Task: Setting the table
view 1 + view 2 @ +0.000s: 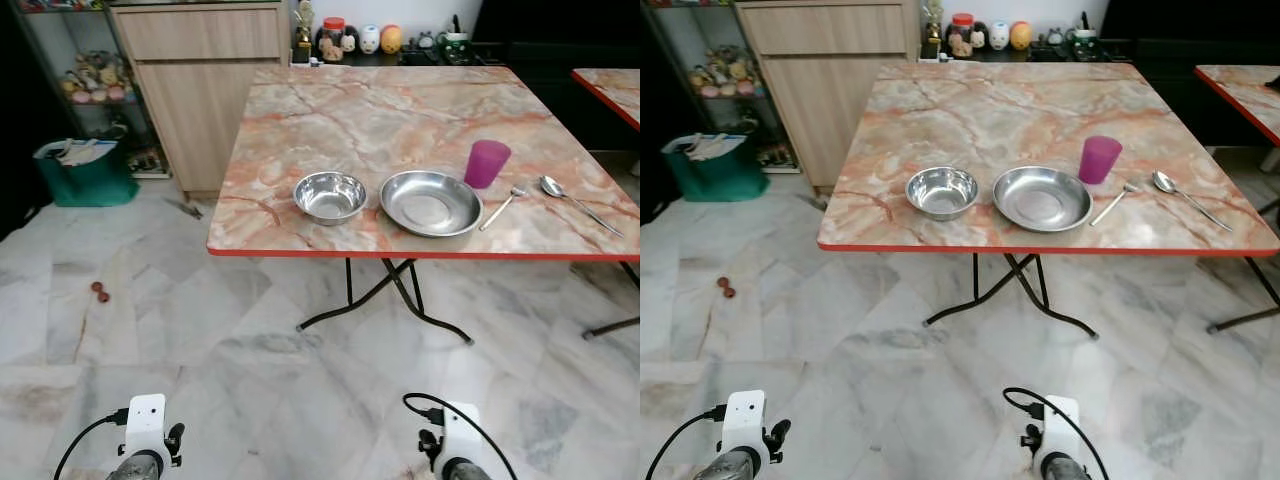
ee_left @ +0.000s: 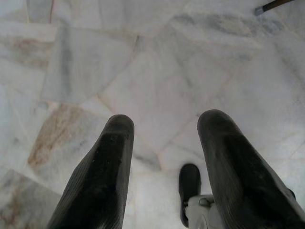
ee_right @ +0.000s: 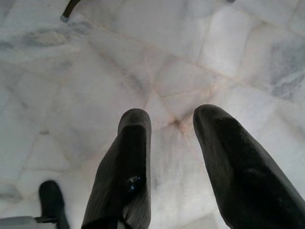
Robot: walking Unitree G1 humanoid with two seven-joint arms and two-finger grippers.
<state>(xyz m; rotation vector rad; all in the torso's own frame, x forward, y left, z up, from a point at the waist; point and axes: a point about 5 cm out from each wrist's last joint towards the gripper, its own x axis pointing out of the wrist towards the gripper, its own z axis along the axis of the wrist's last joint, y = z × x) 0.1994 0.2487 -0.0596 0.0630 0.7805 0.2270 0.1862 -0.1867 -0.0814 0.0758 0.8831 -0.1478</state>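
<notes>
On the marble-patterned table [image 1: 400, 110] near its front edge stand a small steel bowl [image 1: 329, 196] and, to its right, a wider steel plate [image 1: 430, 203]. A purple cup [image 1: 487, 164] stands upright behind the plate's right side. A fork [image 1: 502, 206] and a spoon [image 1: 577, 203] lie further right. Both arms hang low over the floor, well short of the table. My left gripper [image 2: 164, 124] is open with nothing between its fingers. My right gripper [image 3: 171, 121] is open too, above bare floor tiles.
A wooden cabinet [image 1: 200, 80] stands left of the table, with a green bag [image 1: 85, 170] and a glass shelf beside it. Jars and figurines [image 1: 365, 40] line the counter behind. A second table's corner [image 1: 610, 85] is at the right. Small red objects [image 1: 100, 291] lie on the floor.
</notes>
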